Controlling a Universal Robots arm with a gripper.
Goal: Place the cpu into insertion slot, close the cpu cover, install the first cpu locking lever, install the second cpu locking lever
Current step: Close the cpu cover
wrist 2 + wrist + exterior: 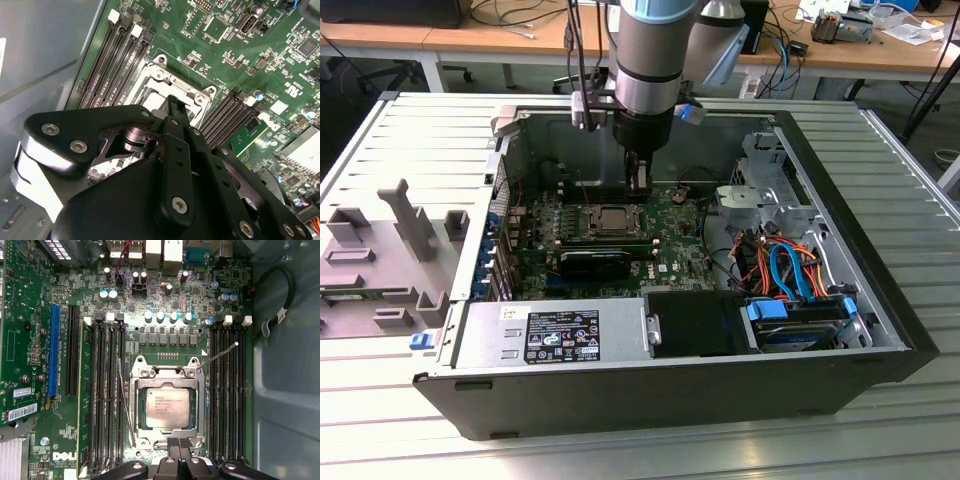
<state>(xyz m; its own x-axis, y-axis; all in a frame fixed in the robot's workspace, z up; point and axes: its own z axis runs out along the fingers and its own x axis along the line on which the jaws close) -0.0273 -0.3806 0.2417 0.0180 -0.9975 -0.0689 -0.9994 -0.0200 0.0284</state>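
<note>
The arm [655, 50] reaches down into the open computer case [620, 400], which lies on the table [880, 440]. The fingers [174, 442] are pressed together with nothing between them. They are positioned over the motherboard [670, 250], at the near edge of the insertion slot [145, 442]. Contact with the slot cannot be determined.

The cpu [165, 407] is seated in the insertion slot, directly ahead of the fingertips, with its grey metal top facing up. The cpu cover [141, 407] lies flat over the cpu, and the metal top shows through its square window.

A first locking lever [126, 400] runs at a slant on one side of the fingers, angled away from the cover frame. A second locking lever [217, 356] projects from the corner of the socket farthest from the fingers, out across the memory slots [227, 400] on the opposite side. Neither lever lies along the frame.
</note>
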